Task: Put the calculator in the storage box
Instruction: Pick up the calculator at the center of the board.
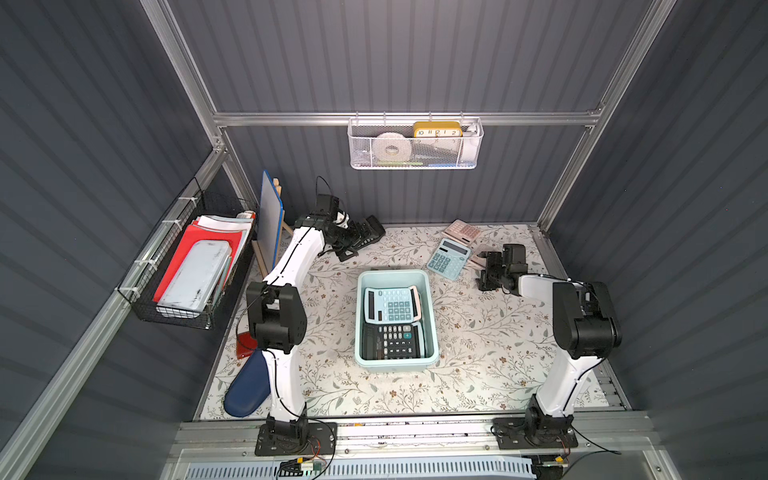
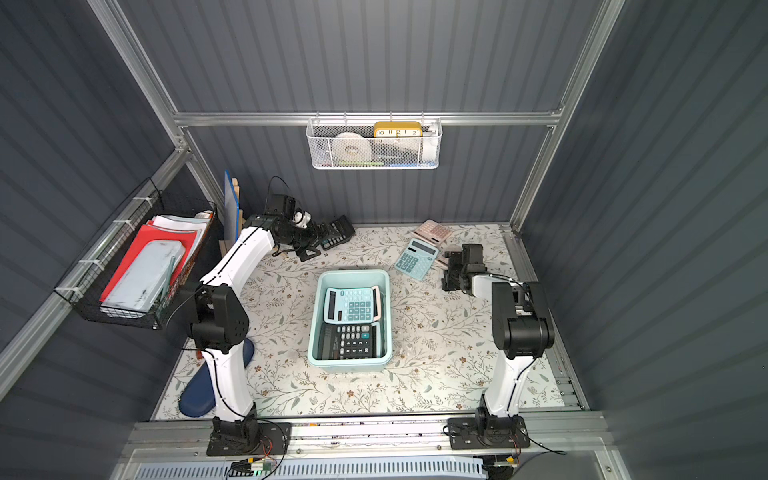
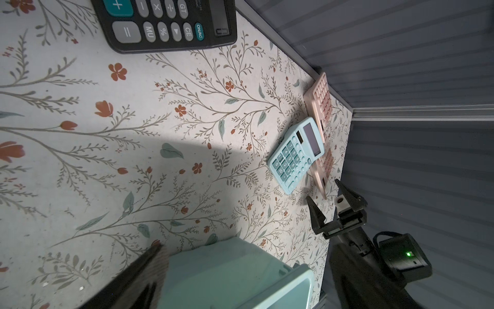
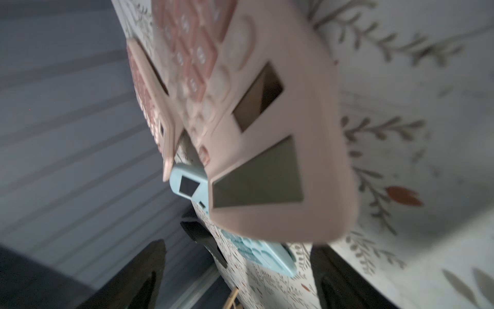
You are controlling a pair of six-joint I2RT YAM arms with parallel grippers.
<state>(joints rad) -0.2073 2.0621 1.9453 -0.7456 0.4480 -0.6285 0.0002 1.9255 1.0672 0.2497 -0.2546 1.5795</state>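
1. Floral-print table point(image 1: 478, 353) under grey ribbed walls, and dead centre sits the storage box point(image 1: 395, 362). It holds a pale blue calculator point(image 1: 390, 305) lying partly over a black calculator point(image 1: 392, 340).
2. Out on the cloth, far right corner: the pink calculator point(image 4: 267, 120) is tilted and blurred, its near end right at the tips of the right gripper point(image 3: 324, 195).
3. Those jaws stand apart (is either one touching the pink calculator? cannot tell).
4. Just beside it a teal calculator point(image 1: 449, 258) lies flat, and a second pink calculator point(image 1: 461, 230) sits by the back wall.
5. Over at the far left, the left gripper point(image 2: 313, 243) is spread wide with nothing between its fingers, close to a second black calculator point(image 2: 338, 235) on the cloth.
6. Further out, a white mesh basket point(image 1: 415, 164) hangs on the back wall and a black wire basket point(image 1: 178, 316) on the left wall.
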